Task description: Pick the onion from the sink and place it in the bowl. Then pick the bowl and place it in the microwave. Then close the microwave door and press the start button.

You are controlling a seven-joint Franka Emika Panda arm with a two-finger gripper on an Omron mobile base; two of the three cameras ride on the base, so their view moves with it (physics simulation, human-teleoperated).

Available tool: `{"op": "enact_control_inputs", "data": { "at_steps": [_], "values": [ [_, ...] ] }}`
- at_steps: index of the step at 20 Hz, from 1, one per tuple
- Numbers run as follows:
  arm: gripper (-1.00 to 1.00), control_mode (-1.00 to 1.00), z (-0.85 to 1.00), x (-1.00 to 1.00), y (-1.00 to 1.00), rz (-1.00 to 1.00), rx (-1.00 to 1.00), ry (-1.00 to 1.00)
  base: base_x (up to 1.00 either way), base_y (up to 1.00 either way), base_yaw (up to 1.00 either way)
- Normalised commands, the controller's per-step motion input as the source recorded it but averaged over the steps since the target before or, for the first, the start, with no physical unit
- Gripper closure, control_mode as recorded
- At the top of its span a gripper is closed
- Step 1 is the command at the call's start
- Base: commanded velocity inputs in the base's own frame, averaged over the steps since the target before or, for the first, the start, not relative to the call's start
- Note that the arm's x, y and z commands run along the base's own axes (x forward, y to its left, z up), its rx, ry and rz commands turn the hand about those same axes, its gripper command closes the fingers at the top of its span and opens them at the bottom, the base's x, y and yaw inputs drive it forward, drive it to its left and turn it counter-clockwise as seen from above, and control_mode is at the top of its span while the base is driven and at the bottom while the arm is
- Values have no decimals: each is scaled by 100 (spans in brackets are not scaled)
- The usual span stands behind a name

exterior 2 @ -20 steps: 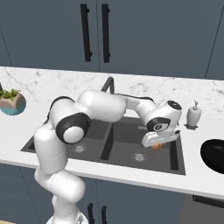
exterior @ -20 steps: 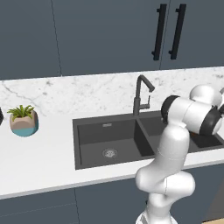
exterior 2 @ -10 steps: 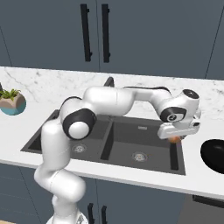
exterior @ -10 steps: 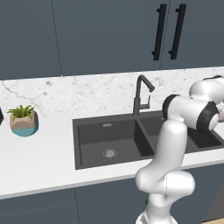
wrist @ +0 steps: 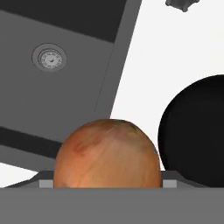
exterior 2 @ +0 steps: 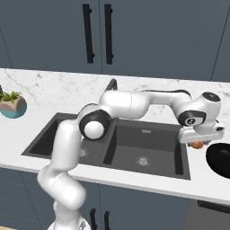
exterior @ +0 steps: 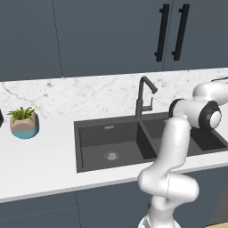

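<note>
base views: behind arm, share sink (exterior: 133, 142) | hand view: close (looking down)

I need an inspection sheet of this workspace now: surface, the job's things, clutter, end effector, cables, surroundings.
Surface: white marble counter with a dark double sink set in it.
Job's things: onion held above the counter edge right of the sink; black bowl on the counter just beyond it, nothing inside seen.
Clutter: potted plant on the counter left of the sink; small dark item on the counter, too cropped to name.
End effector: closed on the onion.
Cables: nothing seen.
Surroundings: dark faucet, marble backsplash, dark cabinets above.
</note>
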Motion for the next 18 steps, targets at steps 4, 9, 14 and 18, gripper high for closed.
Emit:
{"op": "enact_control_inputs", "data": {
  "at_steps": [4, 9, 14, 18],
  "values": [
    [100, -100, -8, -1, -39, -12, -14, 0, 0, 0, 0],
    [100, -100, -8, 0, -27, -10, -13, 0, 0, 0, 0],
    [100, -100, -43, 0, -31, -12, -2, 0, 0, 0, 0],
    [100, -100, -41, 0, -36, -9, 0, 0, 0, 0, 0]
  ]
}}
